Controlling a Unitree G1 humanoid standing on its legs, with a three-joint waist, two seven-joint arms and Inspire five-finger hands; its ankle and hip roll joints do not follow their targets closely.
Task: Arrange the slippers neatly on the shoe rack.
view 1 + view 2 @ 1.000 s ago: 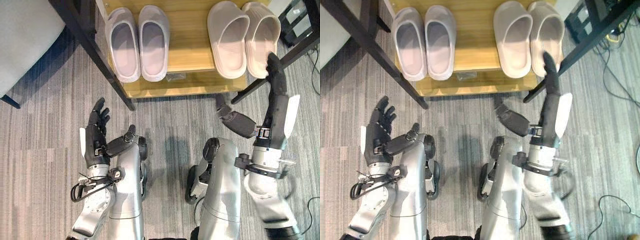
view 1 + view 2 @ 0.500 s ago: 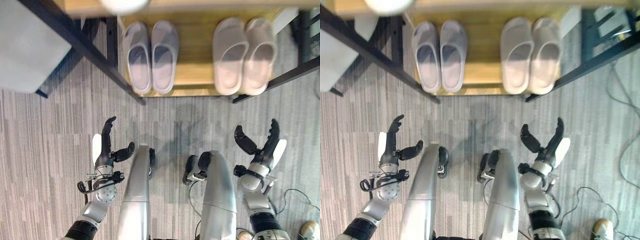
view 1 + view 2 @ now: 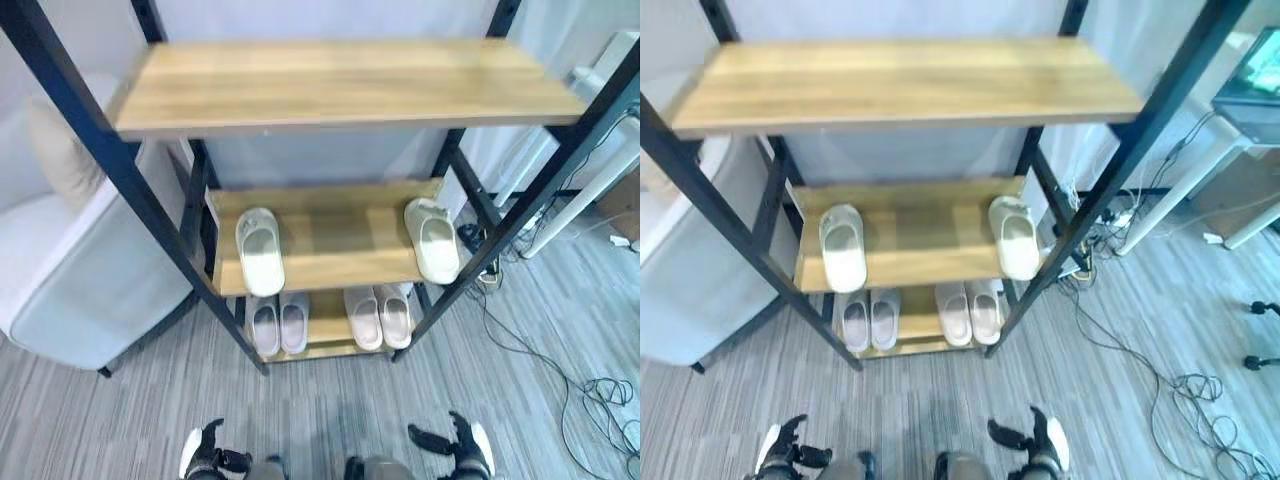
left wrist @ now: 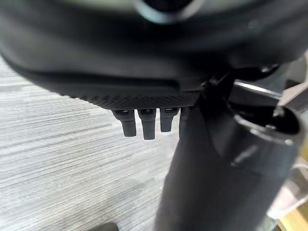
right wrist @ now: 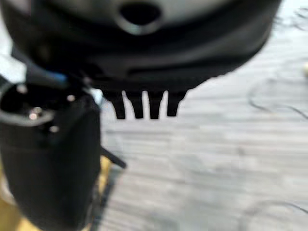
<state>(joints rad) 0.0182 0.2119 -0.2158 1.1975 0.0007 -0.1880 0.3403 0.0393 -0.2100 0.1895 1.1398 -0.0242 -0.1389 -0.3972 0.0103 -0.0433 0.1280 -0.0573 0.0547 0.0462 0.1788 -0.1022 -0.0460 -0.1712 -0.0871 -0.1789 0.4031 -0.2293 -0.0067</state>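
A wooden shoe rack (image 3: pixel 340 95) with a black frame stands in front of me. Its bottom shelf holds two pairs of pale slippers side by side: a grey pair (image 3: pixel 279 325) on the left, a beige pair (image 3: pixel 379 315) on the right. On the middle shelf lie two single white slippers, one at the left end (image 3: pixel 259 251) and one at the right end (image 3: pixel 433 239). The top shelf is bare. My left hand (image 3: pixel 203 460) and right hand (image 3: pixel 462 445) hang low above the carpet, both open and holding nothing.
A grey armchair (image 3: pixel 70 270) stands left of the rack. Cables and a power strip (image 3: pixel 490 272) trail over the striped carpet to the right, beside white table legs (image 3: pixel 575 205).
The camera has risen and pulled back, so three shelves of the rack show instead of just its bottom shelf. Both hands have risen, away from the beige pair.
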